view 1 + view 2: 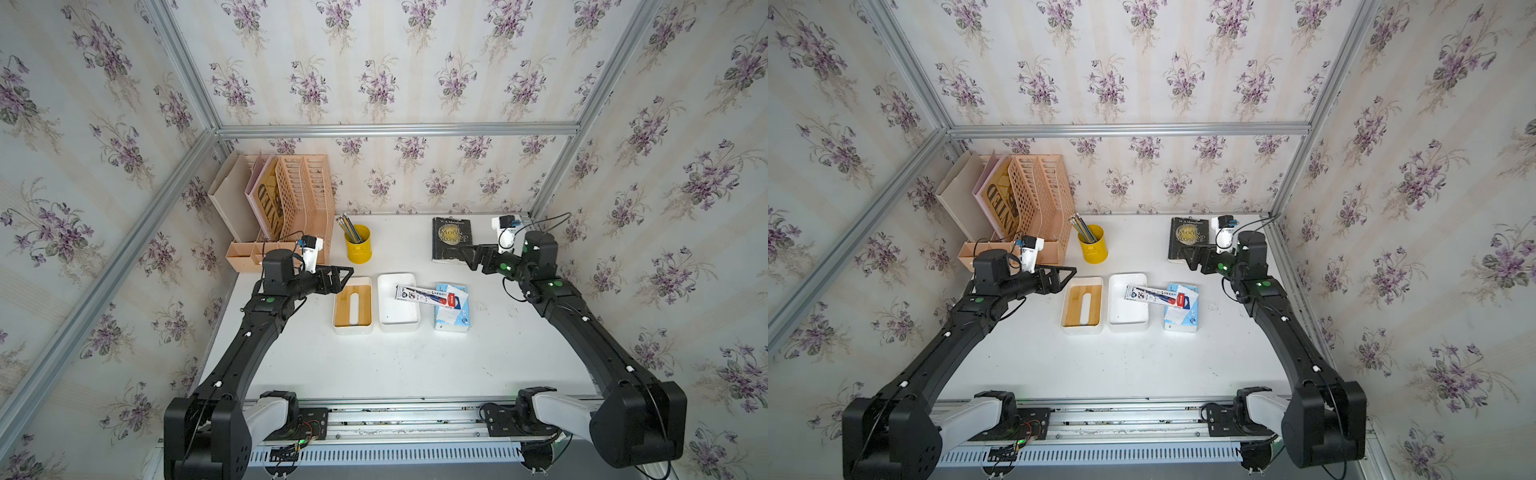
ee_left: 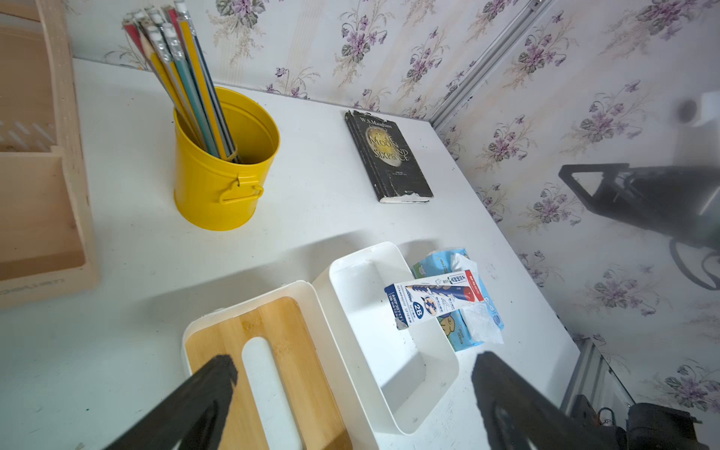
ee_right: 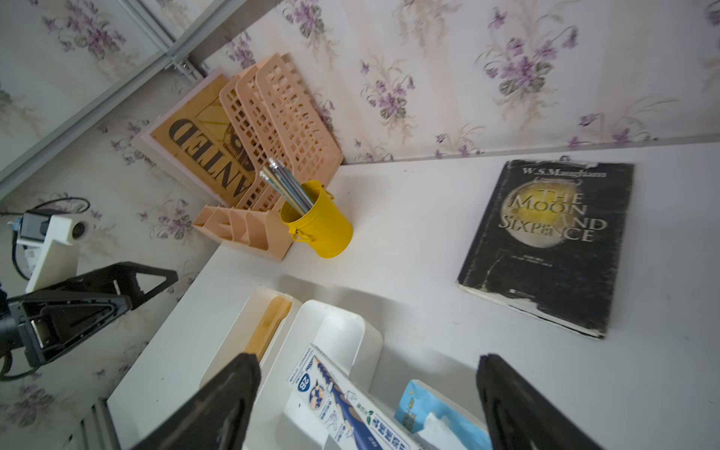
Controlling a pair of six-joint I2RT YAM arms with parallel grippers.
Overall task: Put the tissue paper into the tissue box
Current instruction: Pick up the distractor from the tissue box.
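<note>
The tissue paper [image 1: 457, 321] [image 1: 1183, 320], a light blue and white soft pack, lies flat on the table just right of the tissue box [image 1: 398, 320] [image 1: 1127, 318], an open white tub. A slim printed pencil carton [image 1: 430, 294] [image 2: 436, 298] rests across the tub's rim and the pack. The bamboo-topped lid [image 1: 343, 307] lies left of the tub. My left gripper [image 1: 347, 272] [image 2: 354, 364] hovers open over the lid's far end. My right gripper [image 1: 462, 250] [image 3: 370, 362] is open and empty, above and behind the pack [image 3: 420, 405].
A yellow pencil cup [image 1: 358, 245] stands behind the lid. A black book [image 1: 451, 240] lies at the back right, under the right gripper. A peach file rack [image 1: 299, 199] fills the back left corner. Walls close in the table's sides.
</note>
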